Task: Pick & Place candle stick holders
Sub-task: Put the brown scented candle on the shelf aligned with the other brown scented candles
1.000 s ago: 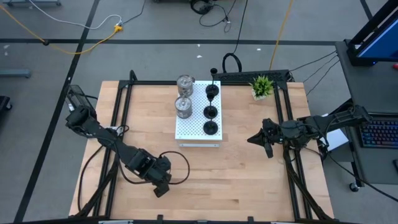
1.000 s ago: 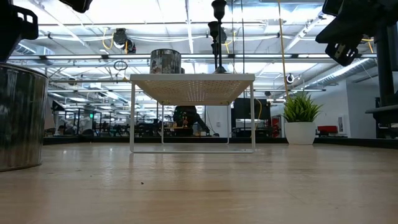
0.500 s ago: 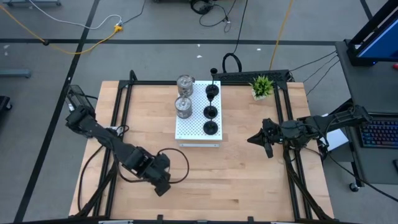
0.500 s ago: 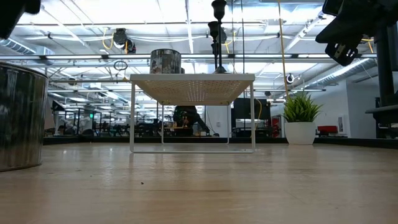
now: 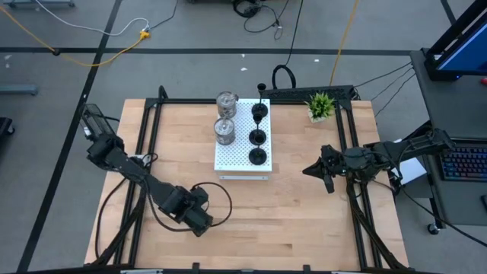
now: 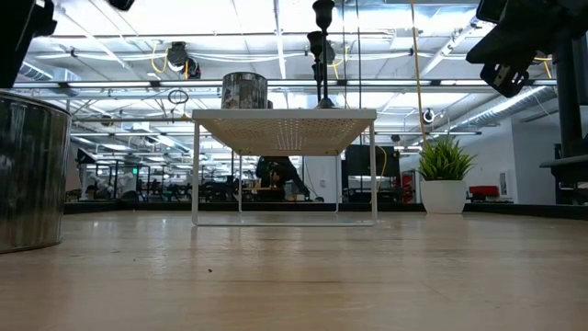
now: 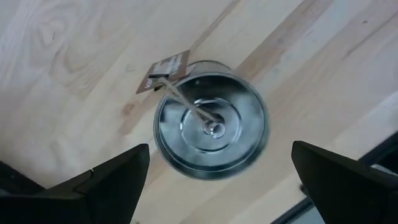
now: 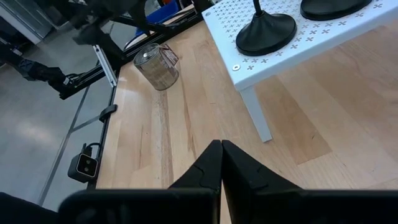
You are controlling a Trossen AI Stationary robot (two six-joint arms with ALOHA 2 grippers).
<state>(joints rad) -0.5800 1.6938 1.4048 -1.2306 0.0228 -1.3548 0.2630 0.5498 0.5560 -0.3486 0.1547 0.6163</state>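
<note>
- Left gripper (image 7: 214, 177): hovering above a silver holder (image 7: 211, 127) near the bench's (image 5: 304, 221) front left; fingers (image 7: 106, 180) spread wide, holding nothing.
- That silver holder: standing upright on bare bench, a paper tag (image 7: 165, 70) lying against its rim.
- Right gripper (image 8: 221, 163): waiting over the bench's right side; fingers pressed together, empty.
- White board (image 5: 228, 156): carrying two silver holders (image 5: 226, 131) and three black holders (image 5: 258, 137) in two rows.
- Plant (image 5: 320, 105): sitting at the far right corner.
</note>
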